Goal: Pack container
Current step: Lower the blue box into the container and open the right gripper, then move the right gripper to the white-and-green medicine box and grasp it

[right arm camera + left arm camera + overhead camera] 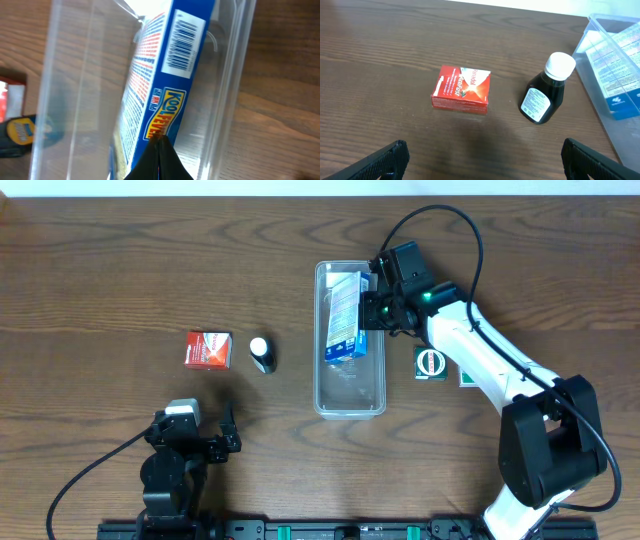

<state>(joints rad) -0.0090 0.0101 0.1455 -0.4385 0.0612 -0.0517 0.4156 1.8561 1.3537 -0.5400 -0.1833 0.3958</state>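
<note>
The container (350, 408) is a long clear plastic bin at the table's middle. A blue-and-white carton (343, 320) lies tilted in its far half. My right gripper (372, 310) is at the bin's far right rim. In the right wrist view its fingers (160, 142) are shut together, tips touching the carton's blue edge (172, 75) inside the bin (80, 75). My left gripper (196, 428) is open and empty near the front left. A red box (208, 350) and a dark bottle with a white cap (262, 354) lie left of the bin.
The left wrist view shows the open fingers (482, 160) low over bare wood, with the red box (461, 89), the bottle (544, 96) and the bin's corner (600, 107) beyond. A green-and-white packet (431, 362) lies right of the bin, under the right arm.
</note>
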